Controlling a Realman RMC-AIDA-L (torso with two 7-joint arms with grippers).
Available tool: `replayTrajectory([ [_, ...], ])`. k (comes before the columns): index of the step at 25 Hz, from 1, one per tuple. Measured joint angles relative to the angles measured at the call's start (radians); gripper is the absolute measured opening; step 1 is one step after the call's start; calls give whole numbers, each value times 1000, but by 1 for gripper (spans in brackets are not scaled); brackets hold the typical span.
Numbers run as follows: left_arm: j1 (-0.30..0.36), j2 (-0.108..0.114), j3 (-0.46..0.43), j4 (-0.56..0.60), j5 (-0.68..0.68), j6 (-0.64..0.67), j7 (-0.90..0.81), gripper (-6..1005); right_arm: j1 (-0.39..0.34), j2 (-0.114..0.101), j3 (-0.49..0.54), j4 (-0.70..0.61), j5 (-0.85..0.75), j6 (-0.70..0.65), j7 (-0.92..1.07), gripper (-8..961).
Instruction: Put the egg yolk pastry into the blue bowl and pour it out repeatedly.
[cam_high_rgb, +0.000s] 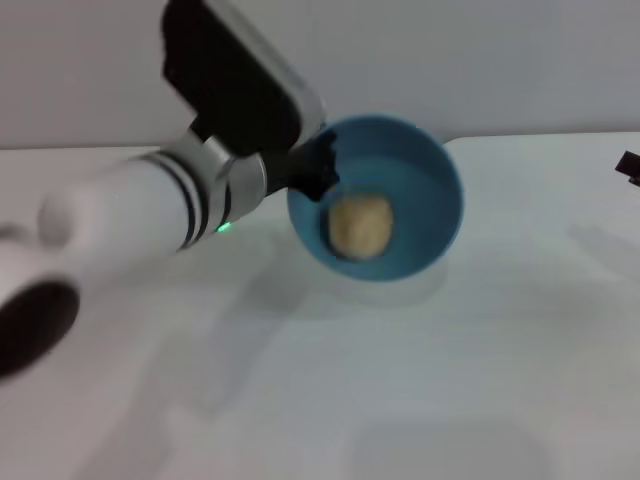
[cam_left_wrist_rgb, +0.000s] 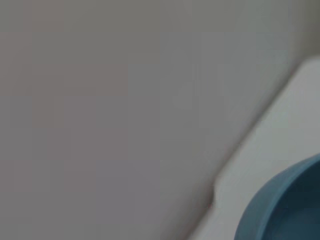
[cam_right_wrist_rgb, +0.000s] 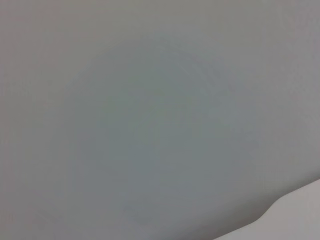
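Observation:
The blue bowl (cam_high_rgb: 400, 170) is tilted with its opening towards me and is held above the white table. The egg yolk pastry (cam_high_rgb: 359, 225) lies inside it against the lower wall. My left gripper (cam_high_rgb: 318, 172) is shut on the bowl's left rim, and the arm reaches in from the left. Part of the bowl's rim also shows in the left wrist view (cam_left_wrist_rgb: 280, 205). Only a dark tip of my right gripper (cam_high_rgb: 628, 165) shows, at the right edge of the head view.
The white table (cam_high_rgb: 420, 380) spreads below and around the bowl, with a grey wall behind it. The right wrist view shows only the wall and a corner of the table (cam_right_wrist_rgb: 300, 215).

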Motion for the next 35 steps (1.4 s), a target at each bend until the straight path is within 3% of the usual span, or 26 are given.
replayTrajectory([
  [4,123,-2,81,13,0,290,93,3,-2,2,1,1,2,1,-6,394],
  [8,175,-8,162,100,0,534,195,4,4,3,1,2,2,2,-12,394],
  [14,172,-17,323,376,-36,1095,330,5,7,5,1,2,3,3,-12,395],
  [18,104,-17,459,512,-218,1344,485,5,1,7,1,2,4,4,-13,395],
  [23,28,-17,614,602,-462,1569,632,6,0,8,4,5,4,4,-13,395],
  [27,-17,-17,680,614,-610,1650,652,6,-1,9,14,10,4,7,-13,395],
  [35,-18,-17,721,610,-684,1768,606,8,-5,9,15,12,4,21,-14,394],
])
